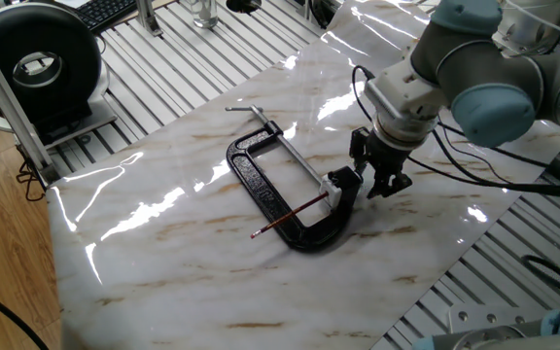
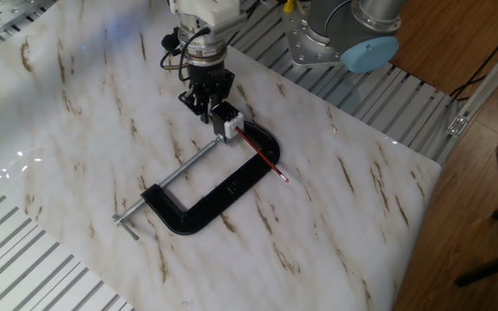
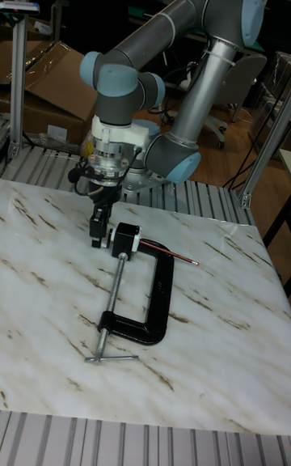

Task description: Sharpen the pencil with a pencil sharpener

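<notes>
Red pencil (image 1: 290, 218) lies across the black clamp (image 1: 261, 190), tip in the sharpener (image 2: 230, 123). The claw (image 2: 206, 99) hovers beside it; it is open and empty. A nudge could dislodge the pencil.

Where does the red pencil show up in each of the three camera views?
One fixed view: the pencil lies centre, across the black clamp.
The other fixed view: the pencil lies centre, right of the gripper.
Tall fixed view: it shows from the sharpener across the clamp to the right.
Shared landmark: the clamp.
</notes>
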Motion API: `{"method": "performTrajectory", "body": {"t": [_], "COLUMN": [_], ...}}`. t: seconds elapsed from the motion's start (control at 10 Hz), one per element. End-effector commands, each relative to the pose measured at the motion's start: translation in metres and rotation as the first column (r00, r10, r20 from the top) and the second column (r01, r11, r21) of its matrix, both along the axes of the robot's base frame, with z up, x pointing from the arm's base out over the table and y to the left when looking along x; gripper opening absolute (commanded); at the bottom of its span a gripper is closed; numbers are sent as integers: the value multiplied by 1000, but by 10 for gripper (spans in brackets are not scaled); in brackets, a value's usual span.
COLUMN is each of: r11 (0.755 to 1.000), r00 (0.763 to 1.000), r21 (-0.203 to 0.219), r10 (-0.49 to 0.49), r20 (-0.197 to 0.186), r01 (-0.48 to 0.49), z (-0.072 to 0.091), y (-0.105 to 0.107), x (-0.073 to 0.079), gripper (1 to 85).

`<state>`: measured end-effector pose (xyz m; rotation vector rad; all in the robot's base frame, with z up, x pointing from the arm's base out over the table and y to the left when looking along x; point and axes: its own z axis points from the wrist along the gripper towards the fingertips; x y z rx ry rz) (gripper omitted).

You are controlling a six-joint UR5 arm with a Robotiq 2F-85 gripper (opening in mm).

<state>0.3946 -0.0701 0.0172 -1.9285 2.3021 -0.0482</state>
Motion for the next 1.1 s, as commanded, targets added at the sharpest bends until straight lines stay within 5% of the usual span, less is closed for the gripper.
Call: {"method": "performTrajectory", "body": {"t": [0.0, 0.3, 0.5, 0.7, 0.9, 1.0], "r11": [999, 990, 968, 930, 827, 755], "r00": [999, 987, 961, 921, 818, 745], "r21": [-10, 2, -11, -29, -29, -29], "r10": [-50, -142, -249, -368, -561, -651], "r20": [-18, -73, -123, -125, -126, -142], "r01": [50, 142, 249, 367, 562, 655], "z": [15, 40, 68, 95, 118, 130], "y": [-11, -24, -40, -45, -33, -21], "x": [-10, -23, -27, -18, -7, -3], "gripper": [483, 483, 487, 483, 440, 387]}}
